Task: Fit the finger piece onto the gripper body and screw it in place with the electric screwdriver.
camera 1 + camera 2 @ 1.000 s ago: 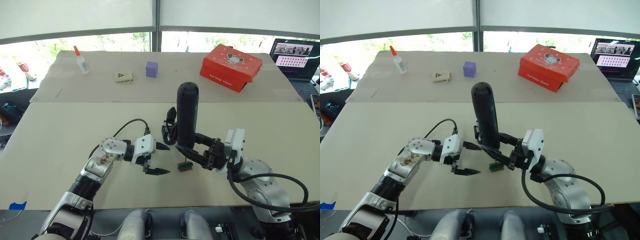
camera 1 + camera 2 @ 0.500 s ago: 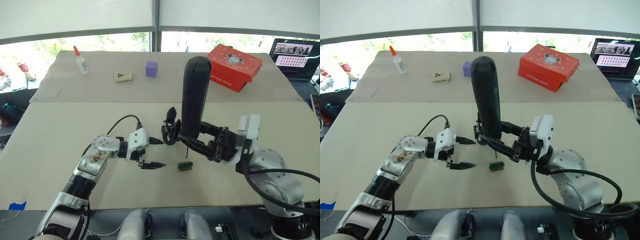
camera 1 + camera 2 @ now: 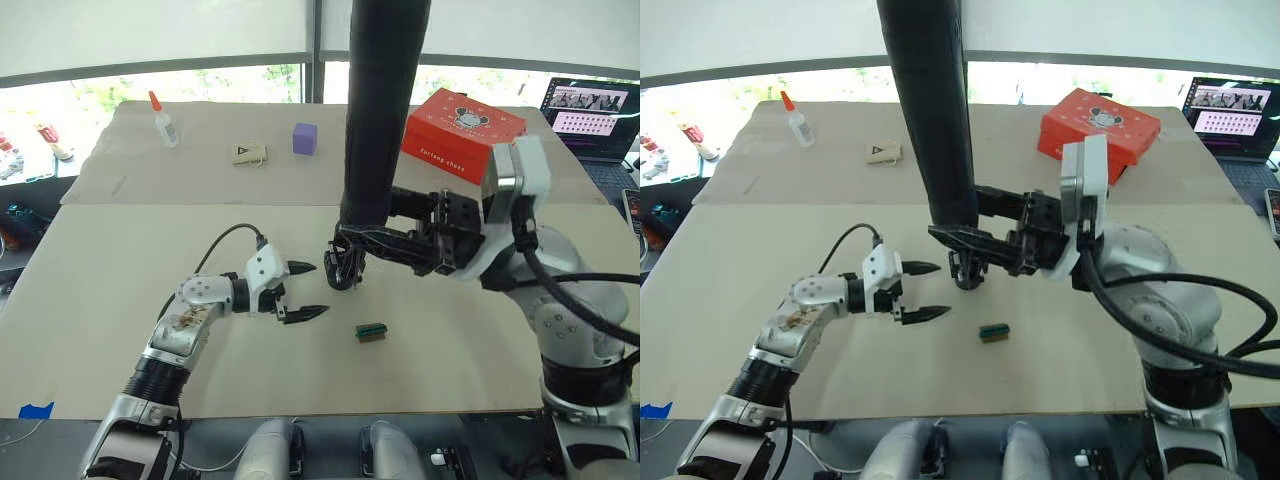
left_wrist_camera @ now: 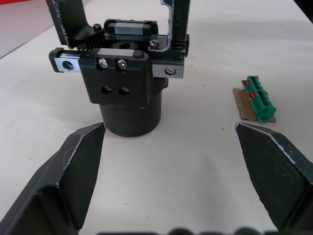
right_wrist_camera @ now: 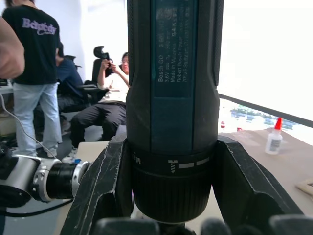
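Above the gripper body, right gripper clamps the tall black electric screwdriver; left gripper gapes

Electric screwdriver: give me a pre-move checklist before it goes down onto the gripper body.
1. Right gripper clamped on the electric screwdriver: ok, the tool stands nearly upright in its jaws.
2. Bit lined up over a screw on the gripper body: cannot tell, the tip is not clear.
3. Gripper body upright on the table: ok.
4. Finger piece seated on the body: cannot tell.
5. Left gripper steadying the body: not ok, its jaws are open and short of it.
6. Green-and-brown block clear of the body: ok, it lies apart on the table.
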Motion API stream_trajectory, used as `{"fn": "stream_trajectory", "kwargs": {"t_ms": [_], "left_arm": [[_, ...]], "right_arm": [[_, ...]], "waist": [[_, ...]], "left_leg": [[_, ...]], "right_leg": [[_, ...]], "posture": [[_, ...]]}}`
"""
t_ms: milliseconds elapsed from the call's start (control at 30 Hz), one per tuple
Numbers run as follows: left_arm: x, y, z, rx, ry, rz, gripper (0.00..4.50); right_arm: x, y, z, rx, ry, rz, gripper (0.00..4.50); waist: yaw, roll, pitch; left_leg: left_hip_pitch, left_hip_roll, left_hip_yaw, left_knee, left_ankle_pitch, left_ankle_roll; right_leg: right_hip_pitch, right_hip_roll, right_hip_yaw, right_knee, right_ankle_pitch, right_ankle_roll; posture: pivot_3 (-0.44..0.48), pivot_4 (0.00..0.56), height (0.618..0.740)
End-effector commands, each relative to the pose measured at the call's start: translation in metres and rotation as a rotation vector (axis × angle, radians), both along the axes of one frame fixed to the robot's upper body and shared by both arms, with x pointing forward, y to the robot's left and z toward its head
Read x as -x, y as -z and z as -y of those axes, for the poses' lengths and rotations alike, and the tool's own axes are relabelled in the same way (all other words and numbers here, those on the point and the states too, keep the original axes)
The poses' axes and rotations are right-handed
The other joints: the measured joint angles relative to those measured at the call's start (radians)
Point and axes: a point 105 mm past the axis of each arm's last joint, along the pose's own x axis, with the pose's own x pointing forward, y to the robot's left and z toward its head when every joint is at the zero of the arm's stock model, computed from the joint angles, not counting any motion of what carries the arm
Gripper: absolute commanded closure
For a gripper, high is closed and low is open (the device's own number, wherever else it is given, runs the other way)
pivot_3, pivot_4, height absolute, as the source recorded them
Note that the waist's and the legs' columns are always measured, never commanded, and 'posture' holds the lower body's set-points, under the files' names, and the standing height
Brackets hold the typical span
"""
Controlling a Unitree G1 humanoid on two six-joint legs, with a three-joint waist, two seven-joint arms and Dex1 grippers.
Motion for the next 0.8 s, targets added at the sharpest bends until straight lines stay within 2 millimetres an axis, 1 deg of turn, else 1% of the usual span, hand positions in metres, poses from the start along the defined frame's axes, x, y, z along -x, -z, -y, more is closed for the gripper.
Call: {"fn": "stream_trajectory", "kwargs": {"t_ms": [33,200,400,567,633,767,800], "left_arm": [[-0.004,-0.006,0.005,0.019,-0.024,0.045,0.0],[-0.013,-0.001,0.017,0.029,-0.045,0.051,0.0],[-0.02,0.007,0.035,0.03,-0.076,0.034,0.0],[-0.029,0.019,0.045,0.002,-0.206,0.018,0.0],[-0.029,0.021,0.048,0.013,-0.235,0.013,0.0],[-0.037,0.02,0.051,0.053,-0.33,0.007,0.0],[-0.037,0.021,0.053,0.061,-0.321,0.008,0.25]], "right_arm": [[0.002,-0.012,-0.007,-0.007,-0.059,0.049,2.61],[-0.005,-0.011,-0.009,0.003,-0.077,0.06,2.61],[-0.006,-0.01,-0.011,0.004,-0.083,0.058,2.61],[-0.007,-0.009,-0.011,0.007,-0.07,0.059,2.61],[-0.007,-0.009,-0.011,0.008,-0.064,0.06,2.61],[-0.009,-0.009,-0.01,0.013,-0.051,0.061,2.61],[-0.009,-0.009,-0.009,0.015,-0.048,0.064,2.61]], "waist": [[-0.002,0.0,0.0],[0.001,0.0,0.0],[-0.001,0.0,0.0],[0.0,0.0,0.0],[0.0,0.0,0.0],[0.001,0.0,0.0],[0.001,0.0,0.0]], "left_leg": [[0.0,0.0,0.0,0.0,0.0,0.0],[0.0,-0.001,0.001,0.0,0.0,0.0],[0.0,-0.001,0.001,0.0,0.0,0.0],[0.0,-0.001,0.001,0.0,0.0,0.0],[0.0,-0.001,0.001,0.0,0.0,0.0],[0.0,-0.001,0.0,0.0,0.0,0.0],[0.0,-0.001,0.0,0.0,0.0,0.0]], "right_leg": [[0.0,0.0,0.0,0.0,0.0,0.0],[0.0,0.0,0.0,0.0,0.0,0.0],[0.0,0.0,0.0,0.0,0.0,0.0],[0.0,0.0,0.0,0.0,0.0,0.0],[0.0,0.0,0.0,0.0,0.0,0.0],[0.0,0.0,0.0,0.0,0.0,0.0],[0.0,0.0,0.0,0.0,0.0,0.0]], "posture": [[0.0,0.15,0.74],[0.0,0.15,0.74],[0.0,0.15,0.74],[0.0,0.15,0.74],[0.0,0.15,0.74],[0.0,0.15,0.74],[0.0,0.15,0.74]]}}
